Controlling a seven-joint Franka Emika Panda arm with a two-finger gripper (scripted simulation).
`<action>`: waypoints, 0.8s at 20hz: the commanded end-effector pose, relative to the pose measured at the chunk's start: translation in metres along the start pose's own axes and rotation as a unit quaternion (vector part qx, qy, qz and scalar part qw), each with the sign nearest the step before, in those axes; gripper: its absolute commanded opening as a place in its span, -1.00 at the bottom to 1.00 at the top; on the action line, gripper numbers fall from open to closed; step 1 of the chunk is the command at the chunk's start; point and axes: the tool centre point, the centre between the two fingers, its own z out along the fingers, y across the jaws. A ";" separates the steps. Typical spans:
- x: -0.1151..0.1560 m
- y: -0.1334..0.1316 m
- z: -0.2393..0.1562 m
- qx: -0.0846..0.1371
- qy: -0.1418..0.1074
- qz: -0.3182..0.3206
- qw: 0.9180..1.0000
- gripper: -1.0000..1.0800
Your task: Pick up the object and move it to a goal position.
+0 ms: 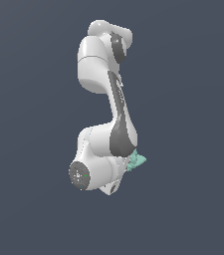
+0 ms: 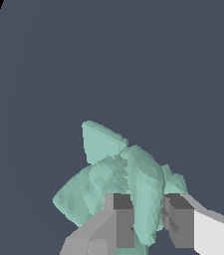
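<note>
Although the exterior view shows the whole arm [image 1: 106, 107], it is seen nearly end-on, so the links stack into one upright white column with dark grey joint bands. A round white shoulder sits at the top, a long link runs down from it, and a bulky lower section ends in a round grey cap facing the camera, on the exterior view's left. The gripper itself is hidden behind that lower section in this view. Only a sliver of the object [image 1: 136, 162] pokes out at the exterior view's right of the lower links, pale teal-green, touching the arm's outline.

No brand, label or readable writing anywhere; the round cap carries a few tiny specks, too small to read.

In the wrist view the gripper [image 2: 147, 219] has its two grey fingers [image 2: 121, 219] on either side of one lobe of the object [image 2: 103, 174], pads pressed against it, so it is clamped on the clump. The object is a faceted teal-green cluster with pointed lobes fanning out past the fingers, filling the lower middle of that picture. Its lowest lobe and the finger bases are cut off by the frame edge. Whether the object rests on anything cannot be told: the background is flat dark blue-grey in both views, with a black wedge in one wrist-view corner.
</note>
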 end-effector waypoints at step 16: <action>-0.029 -0.084 -0.073 -0.001 -0.002 0.002 1.000 -1.00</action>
